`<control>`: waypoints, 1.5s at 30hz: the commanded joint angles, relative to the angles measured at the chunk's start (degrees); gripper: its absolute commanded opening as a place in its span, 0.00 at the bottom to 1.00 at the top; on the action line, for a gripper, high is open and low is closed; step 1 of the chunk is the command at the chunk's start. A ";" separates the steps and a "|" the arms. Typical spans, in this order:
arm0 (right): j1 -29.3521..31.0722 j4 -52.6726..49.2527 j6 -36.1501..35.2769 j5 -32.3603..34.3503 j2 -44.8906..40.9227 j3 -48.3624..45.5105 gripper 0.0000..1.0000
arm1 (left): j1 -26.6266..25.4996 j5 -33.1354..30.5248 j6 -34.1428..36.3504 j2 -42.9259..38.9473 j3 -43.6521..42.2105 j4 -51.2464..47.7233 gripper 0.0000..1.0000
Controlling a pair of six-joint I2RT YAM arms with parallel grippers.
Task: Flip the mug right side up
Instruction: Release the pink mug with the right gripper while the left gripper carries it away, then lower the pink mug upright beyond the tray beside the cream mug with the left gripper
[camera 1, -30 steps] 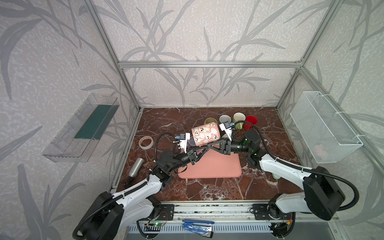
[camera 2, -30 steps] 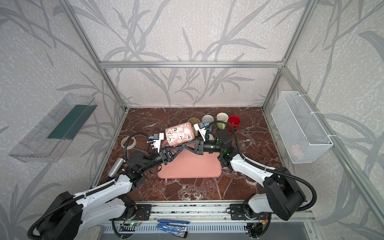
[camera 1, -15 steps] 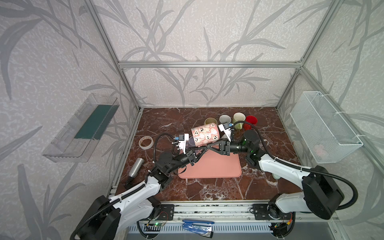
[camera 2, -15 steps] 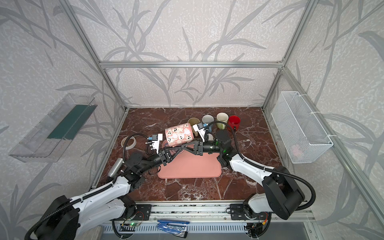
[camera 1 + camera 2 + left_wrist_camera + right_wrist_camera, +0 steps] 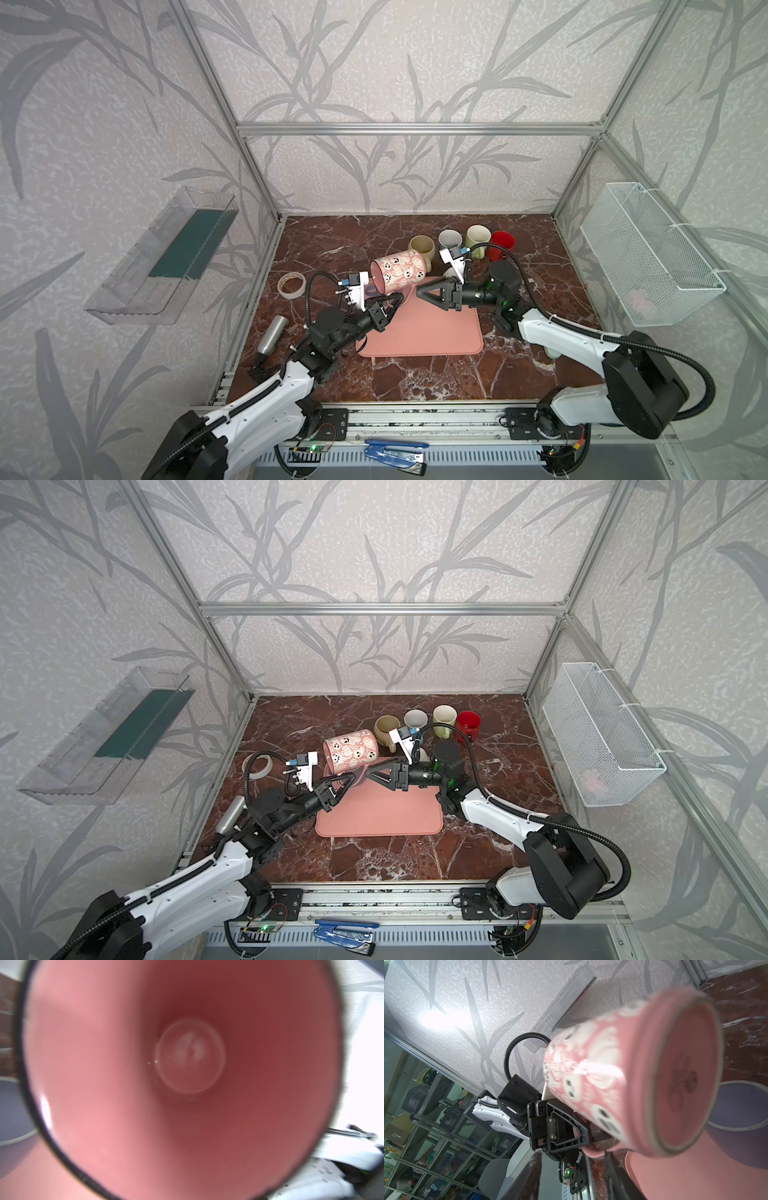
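Note:
The pink mug (image 5: 400, 270) (image 5: 351, 751) with white ghost faces hangs on its side above the pink mat (image 5: 436, 332) (image 5: 386, 818), mouth toward the left arm. My left gripper (image 5: 394, 297) (image 5: 351, 777) is shut on its handle from below; the right wrist view shows its black fingers (image 5: 579, 1132) clamped on the handle under the mug (image 5: 623, 1076). The mug's pink inside (image 5: 187, 1064) fills the left wrist view and hides that gripper. My right gripper (image 5: 424, 291) (image 5: 372, 776) (image 5: 575, 1174) stands open just off the mug's base, with nothing between its fingers.
Several upright mugs stand in a row at the back: beige (image 5: 420, 246), grey (image 5: 449, 239), cream (image 5: 477, 237), red (image 5: 502, 241). A tape roll (image 5: 291, 284) and a metal cylinder (image 5: 272, 332) lie left of the mat. A wire basket (image 5: 648, 257) hangs on the right wall.
My right gripper has opened and let go of the mug. The left gripper keeps its grip on the handle, and the mug has moved a little left and down with it.

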 commanded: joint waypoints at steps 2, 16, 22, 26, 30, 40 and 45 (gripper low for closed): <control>-0.30 -7.92 -6.86 2.93 -3.36 0.26 0.50 | 0.47 -6.75 5.09 -2.39 5.18 -9.13 0.00; -0.45 -25.10 -18.46 14.09 -10.14 -2.78 0.58 | 1.90 -9.69 7.77 3.91 13.40 -16.15 0.00; -0.43 -26.81 -19.09 17.40 -12.52 -4.45 0.58 | 1.91 -11.02 14.24 6.93 23.00 -26.59 0.00; -0.40 -28.25 -19.27 20.55 -14.71 -5.58 0.60 | 1.99 -13.15 19.51 10.92 30.90 -35.51 0.00; -0.45 -30.93 -19.44 23.65 -16.72 -5.94 0.64 | 2.42 -14.72 24.29 15.90 38.05 -42.16 0.00; -0.35 -34.69 -19.67 28.11 -21.24 -6.19 0.67 | 4.87 -20.01 31.33 28.93 51.08 -49.16 0.00; -0.38 -35.17 -19.63 28.95 -22.85 -6.56 0.67 | 6.17 -20.73 32.12 35.01 54.47 -47.69 0.00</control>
